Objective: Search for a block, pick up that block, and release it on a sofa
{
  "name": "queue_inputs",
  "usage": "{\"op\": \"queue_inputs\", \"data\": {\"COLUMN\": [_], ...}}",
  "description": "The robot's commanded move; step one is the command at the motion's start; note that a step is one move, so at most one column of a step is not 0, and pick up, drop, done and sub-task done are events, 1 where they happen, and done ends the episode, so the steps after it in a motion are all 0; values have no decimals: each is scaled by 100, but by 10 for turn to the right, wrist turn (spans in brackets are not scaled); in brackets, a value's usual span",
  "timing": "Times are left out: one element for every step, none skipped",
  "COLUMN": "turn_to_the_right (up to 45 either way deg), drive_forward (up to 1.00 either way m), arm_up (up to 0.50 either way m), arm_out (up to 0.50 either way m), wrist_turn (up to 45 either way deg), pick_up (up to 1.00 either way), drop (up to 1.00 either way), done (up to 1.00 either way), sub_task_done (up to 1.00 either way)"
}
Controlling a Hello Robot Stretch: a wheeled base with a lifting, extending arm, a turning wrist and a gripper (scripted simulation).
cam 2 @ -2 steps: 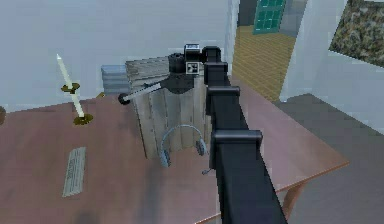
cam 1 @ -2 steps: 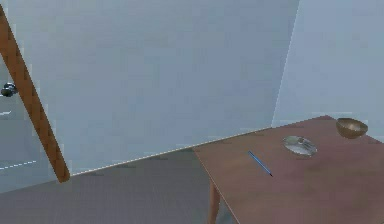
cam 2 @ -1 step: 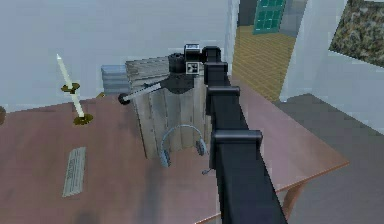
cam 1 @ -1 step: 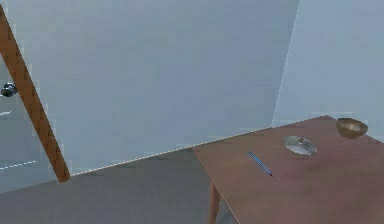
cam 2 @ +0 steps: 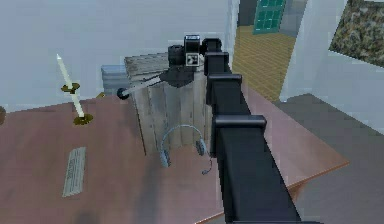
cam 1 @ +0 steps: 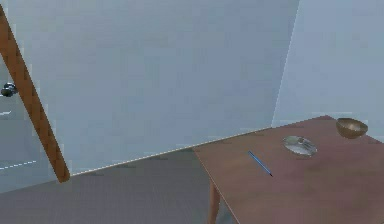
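We stand alongside a brown counter (cam 2: 40, 150), and the dark arm (cam 2: 235, 150) reaches out over it to a tall plank box (cam 2: 148, 118), grey-brown and upright, which we take as our landmark. The arm crosses the plank box's right half. From the arm's far end the hand (cam 2: 127, 92) lies across the plank box's upper left face, with its thin fingers pointing leftward and slightly down and their tips just past the plank box's left edge. With the plank box directly behind the hand, we cannot tell whether it grasps anything, nor whether it touches the planks. In our judgement the plank box is the only candidate for the block here. Its long axis is vertical while the fingers run roughly level, so they lie across that axis, not along it. A grey case (cam 2: 113, 75) sits behind the plank box's left corner, headphones (cam 2: 186, 148) sit at its foot, two candles (cam 2: 61, 70) stand well to its left, and a flat ribbed strip (cam 2: 75, 170) lies left of it, lower in the arm side view. In the forward view a bowl (cam 1: 350, 127), a shallow dish (cam 1: 299, 146) and a blue pen (cam 1: 260, 163) lie on the counter; none looks like a block.
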Motion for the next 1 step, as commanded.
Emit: {"op": "queue_inputs", "data": {"turn_to_the_right": [0], "drive_forward": [0], "arm_up": [0], "arm_out": [0], "wrist_turn": [-450], "pick_up": [0], "drop": [0], "done": [0], "sub_task_done": [0]}}
